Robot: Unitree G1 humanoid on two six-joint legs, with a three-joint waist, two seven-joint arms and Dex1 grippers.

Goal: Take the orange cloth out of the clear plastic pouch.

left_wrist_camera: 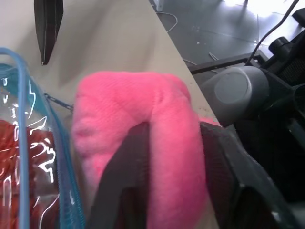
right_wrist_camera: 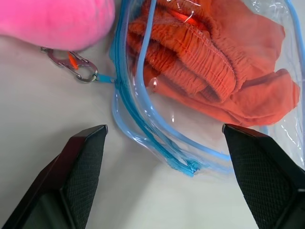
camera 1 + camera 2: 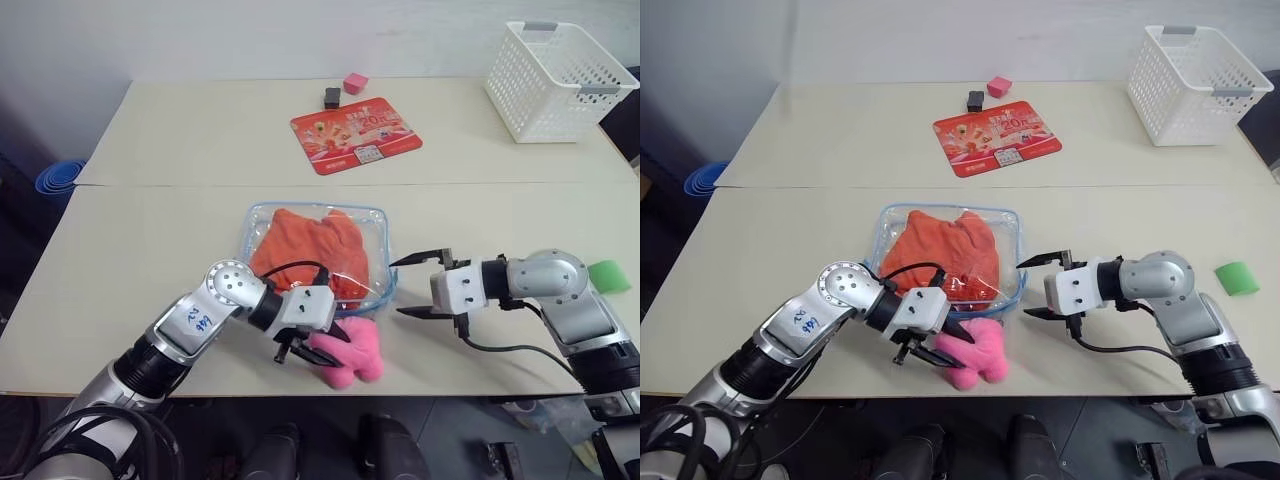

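The left hand (image 3: 308, 347) is pinching the pink plush (image 3: 350, 352) clipped to the pouch (image 3: 318, 254); the right hand (image 3: 420, 285) is gaping at the pouch corner. The cloth (image 3: 312, 248) is lying inside; next, probably unzipping the pouch.

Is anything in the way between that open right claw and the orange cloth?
Yes: the clear plastic pouch itself. The orange cloth lies inside it, behind the blue-edged wall facing the open right gripper. The left gripper is clamped on the pink plush.
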